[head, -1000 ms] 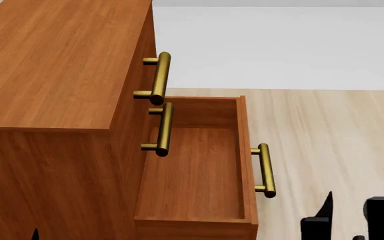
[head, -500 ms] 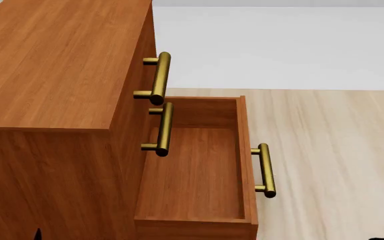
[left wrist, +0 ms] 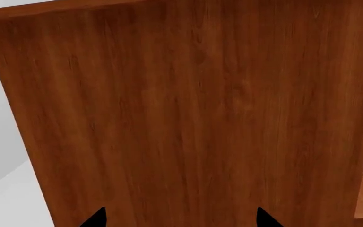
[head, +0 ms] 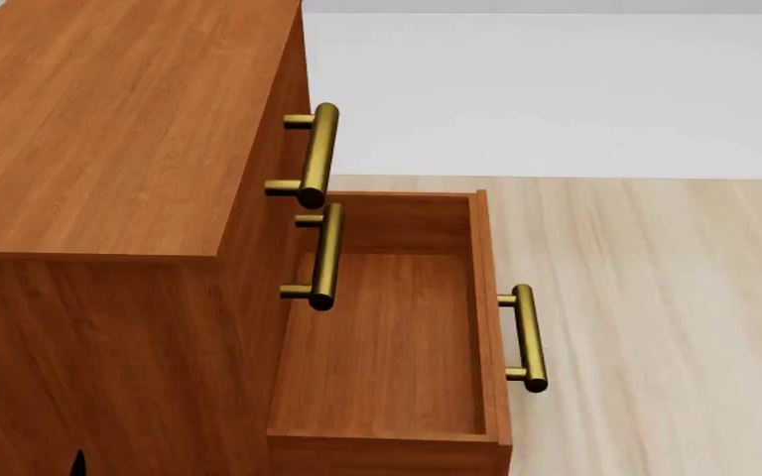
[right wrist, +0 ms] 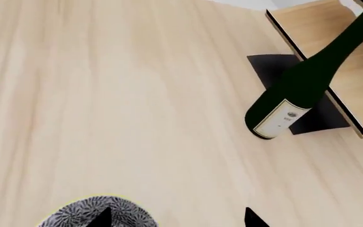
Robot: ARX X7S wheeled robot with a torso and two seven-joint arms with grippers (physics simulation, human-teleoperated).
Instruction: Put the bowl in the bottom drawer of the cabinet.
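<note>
Bottom drawer (head: 388,342) open, empty. Right hand (right wrist: 175,220) spread, released, poised over bowl (right wrist: 96,213); descend straddling rim, clench. Left hand (left wrist: 178,220) released, facing cabinet (left wrist: 194,113).

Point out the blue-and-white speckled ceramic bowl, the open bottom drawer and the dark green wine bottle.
Blue-and-white speckled ceramic bowl (right wrist: 74,213): right wrist view, patterned inside.
Open bottom drawer (head: 388,342): head view, bare floor.
Dark green wine bottle (right wrist: 301,85): right wrist view, body.

cabinet (head: 116,129) at left, bottom drawer (head: 395,347) pulled out to its right over the table (head: 659,278), two upper handles (head: 317,154) above drawer's left edge. Right wrist view: bowl (right wrist: 96,213) on table, wine bottle (right wrist: 307,78) leaning on a rack (right wrist: 332,42), well apart from bowl
</note>
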